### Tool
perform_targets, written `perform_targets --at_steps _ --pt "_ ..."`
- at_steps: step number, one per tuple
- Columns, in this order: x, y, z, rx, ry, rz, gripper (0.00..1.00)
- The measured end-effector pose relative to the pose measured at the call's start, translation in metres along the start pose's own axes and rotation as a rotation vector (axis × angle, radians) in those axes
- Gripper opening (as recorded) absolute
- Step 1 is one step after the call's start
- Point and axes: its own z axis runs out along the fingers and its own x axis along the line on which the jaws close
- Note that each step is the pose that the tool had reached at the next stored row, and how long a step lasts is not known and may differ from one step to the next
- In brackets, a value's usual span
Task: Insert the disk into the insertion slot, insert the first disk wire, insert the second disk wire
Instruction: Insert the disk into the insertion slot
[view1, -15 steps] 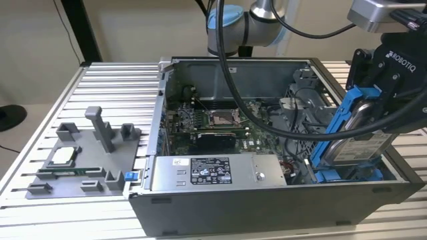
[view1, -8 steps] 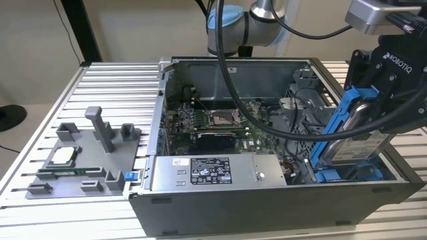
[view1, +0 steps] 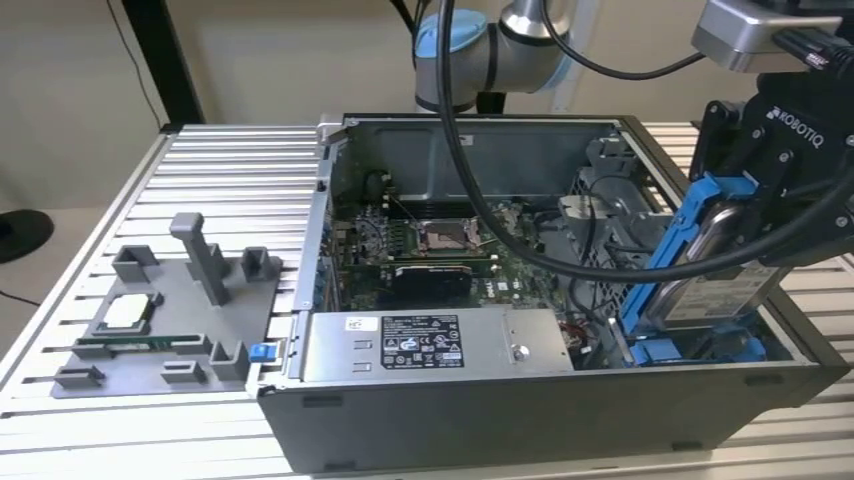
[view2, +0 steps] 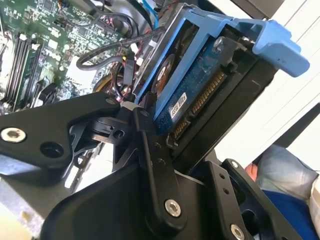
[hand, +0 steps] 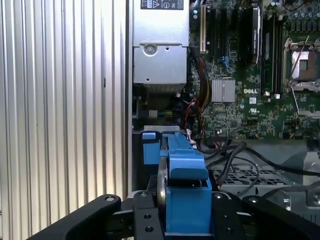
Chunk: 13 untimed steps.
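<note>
Exterior view: gripper (view1: 750, 215) clamped on the disk (view1: 727, 285), jaws closed against its blue frame (view1: 674, 240). The disk is held on edge over the corner of the case (view1: 534, 425) at the exterior view's right. Its lower end is at the insertion slot (view1: 721, 345); whether it touches the blue rails (view1: 667, 352) I cannot tell. Step in hand, as I read it: seating the disk, with neither wire fitted. That calls for pushing the disk straight down. Second wrist view adds the disk's circuit-board face with its bare connector (view2: 205, 97) and loose black cables (view2: 100, 54) beyond. First wrist view adds the frame edge-on, lined up beside the motherboard (hand: 250, 100) and power supply (hand: 160, 55).
</note>
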Motion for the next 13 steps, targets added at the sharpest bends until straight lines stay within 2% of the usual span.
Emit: perform_targets --at_steps 6,13 --pt "0.0001 -0.0004 0.0059 -0.0001 -0.0037 0.000 0.00" --pt "0.0001 -0.0008 0.0170 -0.0001 -0.0080 0.000 0.00"
